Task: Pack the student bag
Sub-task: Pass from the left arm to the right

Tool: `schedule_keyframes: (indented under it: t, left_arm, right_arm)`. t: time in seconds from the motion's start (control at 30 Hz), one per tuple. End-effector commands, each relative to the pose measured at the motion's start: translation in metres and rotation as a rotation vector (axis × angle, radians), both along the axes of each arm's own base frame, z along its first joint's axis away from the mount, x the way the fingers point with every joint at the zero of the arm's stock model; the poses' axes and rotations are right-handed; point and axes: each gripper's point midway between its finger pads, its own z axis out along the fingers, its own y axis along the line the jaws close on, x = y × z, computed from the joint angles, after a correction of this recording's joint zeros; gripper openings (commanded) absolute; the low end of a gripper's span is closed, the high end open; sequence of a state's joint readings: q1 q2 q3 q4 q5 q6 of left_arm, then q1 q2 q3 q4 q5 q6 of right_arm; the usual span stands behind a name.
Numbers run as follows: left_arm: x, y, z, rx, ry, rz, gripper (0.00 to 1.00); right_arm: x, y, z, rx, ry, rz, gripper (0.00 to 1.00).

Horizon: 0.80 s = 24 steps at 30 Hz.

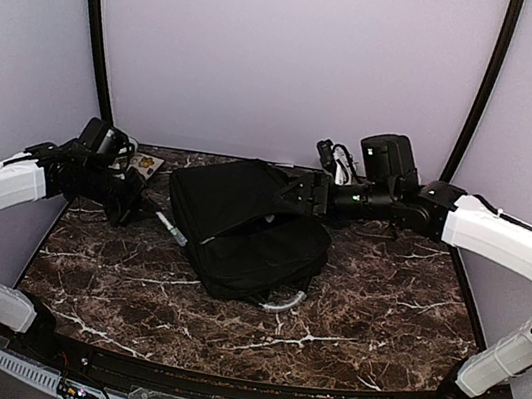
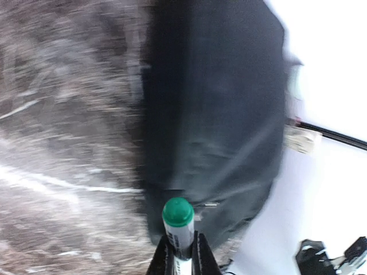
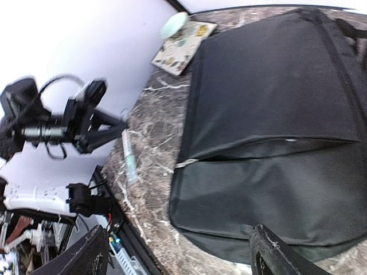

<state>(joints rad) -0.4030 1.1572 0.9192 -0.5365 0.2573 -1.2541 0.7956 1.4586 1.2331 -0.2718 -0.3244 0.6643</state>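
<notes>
Nearest on the surface [image 1: 357, 325], at the bag's near side: grey curved handle [image 1: 286, 304], poking toward the near edge. Behind it, mid-surface and closer to the far edge: student bag [image 1: 248, 247], black, lying flat, with its flap [image 1: 242, 194] raised on the far side and a dark gap beneath.

Handling, as judged:
- Soft fabric, limp. Likely to sag and fold, not lift like a board.
- Neither fragile nor slippery.
- Weight unclear, probably light if little inside.
- Best taken by flap edge or handle. Avoid a mid-panel pinch: bunched cloth only.

Left of the bag, toward the left edge: left gripper [image 1: 131, 207], clamped on a green-capped marker [image 2: 178, 213], cap aimed at the bag's left side. On the far side: right gripper [image 1: 316, 193] at the flap's far corner, jaws spread wide, nothing between them. Contact with the cloth not clear.

Far-left corner: sticker-covered card [image 1: 147, 163].

Views compared:
- Left wrist only: green cap and the pinch on the marker, though blurred.
- Right wrist only: wide-apart fingers [image 3: 275, 255], the seam of the flap opening, a pale round item [image 3: 174, 24] beside the card.
- Top only: both arms and the handle together.
</notes>
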Motion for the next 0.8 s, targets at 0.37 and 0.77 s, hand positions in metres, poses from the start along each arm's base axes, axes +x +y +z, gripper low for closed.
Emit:
schedule_keyframes:
  t: [0.37,0.77]
  left_arm:
    - [0.049,-0.121,0.106,-0.311,-0.176,-0.085,0.0]
    - [0.053,-0.121,0.11,-0.33,-0.221,-0.077,0.0]
  right_arm:
    - [-0.023,0.076,0.005,0.019,-0.044,0.148,0.78]
    - [-0.019,0.095,0.002,0.095,-0.003,0.203,0.56]
